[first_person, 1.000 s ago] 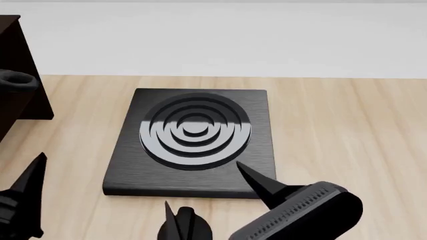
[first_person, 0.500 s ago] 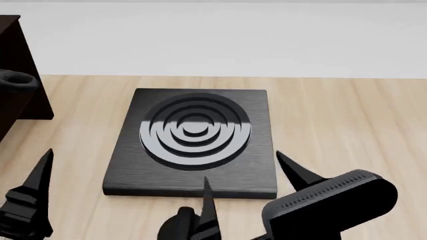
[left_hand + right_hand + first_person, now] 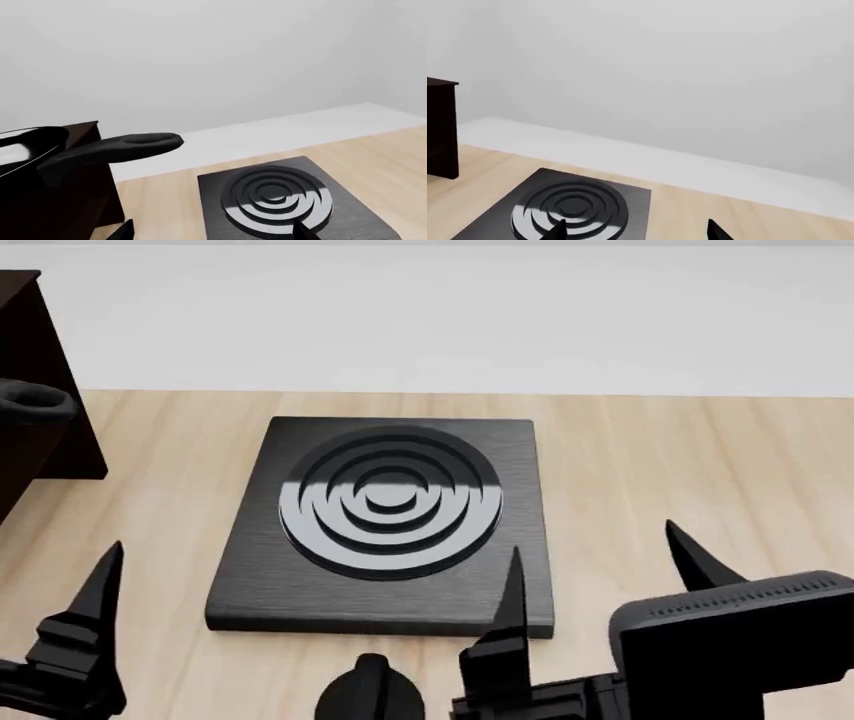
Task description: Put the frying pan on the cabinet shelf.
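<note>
Head view: frying pan (image 3: 34, 400) mostly cropped inside cabinet shelf (image 3: 40, 380); right claw (image 3: 601, 560) spread, left claw's (image 3: 100, 580) spread unclear.

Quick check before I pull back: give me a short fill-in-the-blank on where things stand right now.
1. The burner plate has nothing on it; its rings are ____.
2. The frying pan sits on the dark ____, handle poking out toward the burner.
3. The right claw is ____, holding nothing.
4. The burner rests on a light ____ table.

Missing words: bare; cabinet; open; wooden
</note>
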Available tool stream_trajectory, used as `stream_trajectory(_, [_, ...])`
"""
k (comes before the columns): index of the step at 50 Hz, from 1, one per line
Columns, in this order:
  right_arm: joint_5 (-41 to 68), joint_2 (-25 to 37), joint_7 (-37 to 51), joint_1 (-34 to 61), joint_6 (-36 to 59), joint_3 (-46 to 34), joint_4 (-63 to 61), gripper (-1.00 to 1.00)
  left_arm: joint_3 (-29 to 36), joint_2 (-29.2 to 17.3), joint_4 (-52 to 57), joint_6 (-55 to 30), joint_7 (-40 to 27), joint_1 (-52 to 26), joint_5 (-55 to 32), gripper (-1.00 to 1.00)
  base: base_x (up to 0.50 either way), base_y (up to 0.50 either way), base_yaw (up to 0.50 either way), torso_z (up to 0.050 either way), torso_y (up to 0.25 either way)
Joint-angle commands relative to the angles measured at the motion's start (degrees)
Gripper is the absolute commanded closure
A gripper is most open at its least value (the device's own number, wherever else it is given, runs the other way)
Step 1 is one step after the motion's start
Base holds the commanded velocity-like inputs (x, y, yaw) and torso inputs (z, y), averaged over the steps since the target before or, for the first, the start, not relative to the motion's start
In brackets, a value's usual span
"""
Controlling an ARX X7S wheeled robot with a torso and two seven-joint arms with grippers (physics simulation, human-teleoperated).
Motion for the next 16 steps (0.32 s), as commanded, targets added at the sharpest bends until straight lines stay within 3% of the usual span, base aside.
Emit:
stream_trajectory(1, [-0.34, -0.23, 1.98, -1.08, -1.62, 3.20, 1.25, -1.00, -1.91, 1.32, -0.74, 1.10, -0.24, 0.29, -3.91, -1.00, 0.00, 0.00, 0.00, 0.000, 0.000])
stream_trajectory(16, [0.30, 0.01, 2.21, -1.63, -2.08, 3.65, 1.21, -1.00, 0.47, 0.86, -1.77, 2.11, 0.89, 1.48, 1.07, -1.00, 0.00, 0.00, 0.00, 0.000, 0.000])
